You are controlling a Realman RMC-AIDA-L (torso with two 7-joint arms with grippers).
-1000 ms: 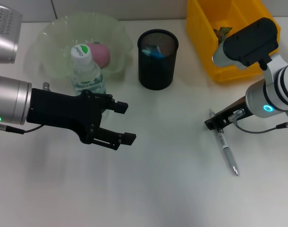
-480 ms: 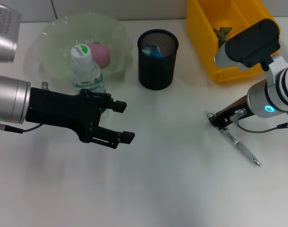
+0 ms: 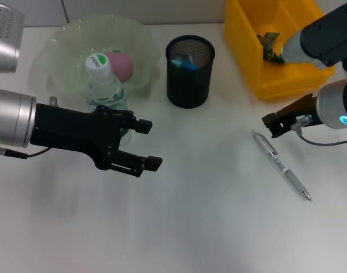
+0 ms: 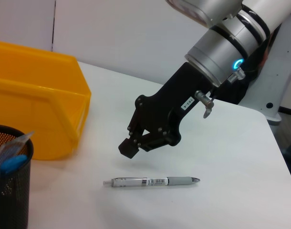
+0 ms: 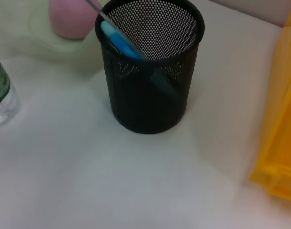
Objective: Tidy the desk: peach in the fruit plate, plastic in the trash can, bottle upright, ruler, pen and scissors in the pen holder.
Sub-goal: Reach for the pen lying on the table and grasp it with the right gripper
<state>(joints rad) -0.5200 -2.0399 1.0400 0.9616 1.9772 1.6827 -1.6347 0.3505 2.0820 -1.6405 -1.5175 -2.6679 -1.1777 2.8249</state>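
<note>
White desk surface fills the head view, with a pale wall strip at the far edge. On it the pen lies flat just below and beside the right gripper, not touching it; its long axis runs diagonally, the near end close under the fingertips and the tip pointing away toward the robot's right. The right gripper is much the nearer one; the left gripper, fingers spread and empty, hovers well apart across the desk, in front of the upright bottle. Beyond that bottle the peach sits in the fruit plate. The pen holder stands off to the right gripper's left, and the yellow trash can is just behind it, with crumpled plastic inside.

From the left wrist, the right gripper hangs above the desk with its fingers drawn close together and nothing between them. The pen rests directly beneath, clear of the fingertips, a slim silver barrel with a printed label band, a grey grip section and a metal point. It looks light and liable to roll. Picking it up would probably mean opening the fingers and coming down across the barrel.

From the right wrist, the pen holder shows ahead, black mesh, with a blue-handled item leaning inside; the pen is out of sight.
</note>
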